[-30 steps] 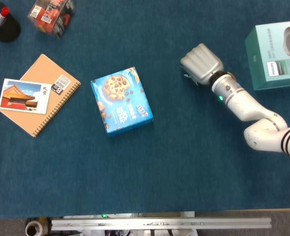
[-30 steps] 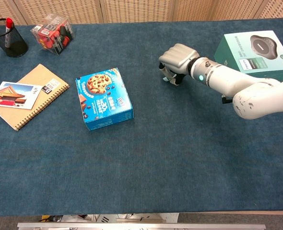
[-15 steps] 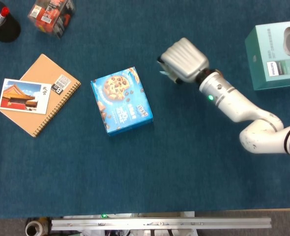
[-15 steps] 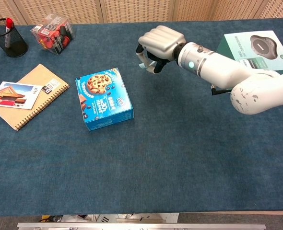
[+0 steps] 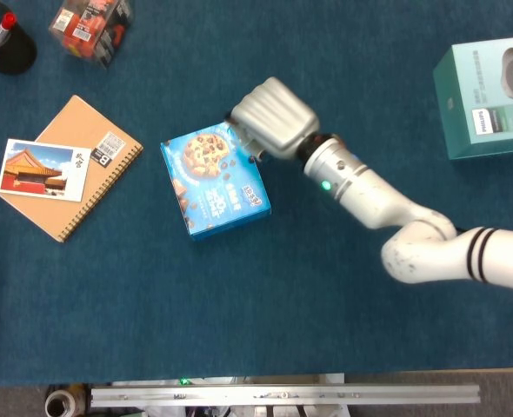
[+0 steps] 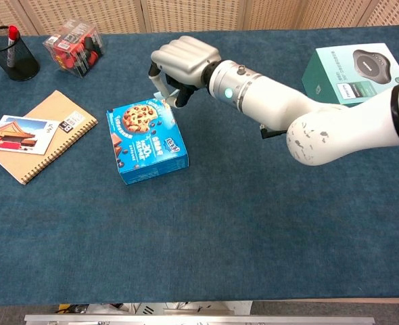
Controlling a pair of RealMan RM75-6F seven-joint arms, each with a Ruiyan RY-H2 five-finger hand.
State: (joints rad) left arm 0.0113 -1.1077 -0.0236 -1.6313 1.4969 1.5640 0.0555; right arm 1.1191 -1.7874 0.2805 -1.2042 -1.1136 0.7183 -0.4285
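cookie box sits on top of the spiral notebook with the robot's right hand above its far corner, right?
Not quite. The cookie box lies on the blue table cover, apart from the spiral notebook; what rests on the notebook is a postcard. The head view shows this. The right hand is indeed above the box's far corner.
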